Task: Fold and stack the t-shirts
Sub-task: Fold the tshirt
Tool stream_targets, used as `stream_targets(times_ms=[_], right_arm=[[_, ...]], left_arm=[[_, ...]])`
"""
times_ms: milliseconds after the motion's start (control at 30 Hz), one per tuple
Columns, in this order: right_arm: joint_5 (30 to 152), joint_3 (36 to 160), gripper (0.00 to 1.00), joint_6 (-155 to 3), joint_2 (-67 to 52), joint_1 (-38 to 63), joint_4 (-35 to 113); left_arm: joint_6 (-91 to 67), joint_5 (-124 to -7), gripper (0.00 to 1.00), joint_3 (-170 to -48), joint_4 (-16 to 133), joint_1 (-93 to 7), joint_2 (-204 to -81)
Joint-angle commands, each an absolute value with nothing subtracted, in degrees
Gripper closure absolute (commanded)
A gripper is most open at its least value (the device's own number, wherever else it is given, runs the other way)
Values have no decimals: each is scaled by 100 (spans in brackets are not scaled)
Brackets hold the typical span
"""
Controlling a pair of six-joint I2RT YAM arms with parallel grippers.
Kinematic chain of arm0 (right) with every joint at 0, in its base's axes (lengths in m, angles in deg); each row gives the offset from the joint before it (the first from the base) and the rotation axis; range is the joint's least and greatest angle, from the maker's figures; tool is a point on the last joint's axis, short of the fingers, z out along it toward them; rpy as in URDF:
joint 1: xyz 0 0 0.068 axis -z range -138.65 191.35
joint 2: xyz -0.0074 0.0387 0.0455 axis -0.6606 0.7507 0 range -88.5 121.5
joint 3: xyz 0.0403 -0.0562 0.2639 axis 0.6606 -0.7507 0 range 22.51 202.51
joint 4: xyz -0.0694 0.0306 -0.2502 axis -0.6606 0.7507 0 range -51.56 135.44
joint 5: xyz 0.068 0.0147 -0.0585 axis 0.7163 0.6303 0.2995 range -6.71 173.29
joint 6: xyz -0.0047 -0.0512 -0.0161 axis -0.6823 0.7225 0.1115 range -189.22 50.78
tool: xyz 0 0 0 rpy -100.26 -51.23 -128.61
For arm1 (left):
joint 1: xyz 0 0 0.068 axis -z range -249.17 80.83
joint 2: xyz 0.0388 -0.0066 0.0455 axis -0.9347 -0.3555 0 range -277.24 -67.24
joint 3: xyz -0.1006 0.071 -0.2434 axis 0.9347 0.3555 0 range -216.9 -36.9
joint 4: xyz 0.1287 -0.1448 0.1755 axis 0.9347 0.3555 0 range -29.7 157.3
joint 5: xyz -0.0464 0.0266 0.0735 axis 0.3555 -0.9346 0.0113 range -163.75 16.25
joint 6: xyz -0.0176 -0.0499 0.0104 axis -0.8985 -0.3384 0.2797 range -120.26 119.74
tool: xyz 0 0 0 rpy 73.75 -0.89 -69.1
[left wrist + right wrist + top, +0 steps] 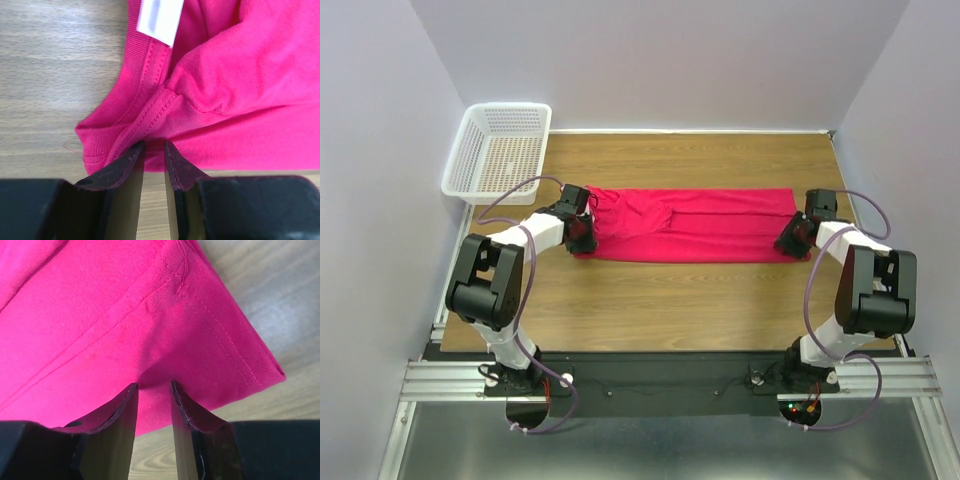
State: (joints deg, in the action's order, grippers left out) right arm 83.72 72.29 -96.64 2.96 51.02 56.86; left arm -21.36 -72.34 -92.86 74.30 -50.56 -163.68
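Crimson t-shirt (pixel 690 225) lies long-axis left-right, collar left; both jaws hover over its ends, partly open

t-shirt (pixel 695 225): plain crimson-pink
label (pixel 160 19): white
basket (pixel 500 150): white mesh
tabletop (pixel 700 300): brown wood grain
arms (pixel 495 275): black and white

Top camera: fixed high behind the arm bases, looking down over the whole table (pixel 720 290). Wrist cameras: close range, each looking past its own fingers toward 12 o'clock. All three views share the t-shirt (pixel 695 225) (pixel 240 75) (pixel 125 315).
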Motion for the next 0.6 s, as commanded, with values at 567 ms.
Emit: stream_targets(times_ms=[567], right_arm=[[8162, 7859, 59, -9128, 730, 4539, 6621]], left_arm=[[-2373, -7647, 64, -11053, 7937, -4316, -17533]])
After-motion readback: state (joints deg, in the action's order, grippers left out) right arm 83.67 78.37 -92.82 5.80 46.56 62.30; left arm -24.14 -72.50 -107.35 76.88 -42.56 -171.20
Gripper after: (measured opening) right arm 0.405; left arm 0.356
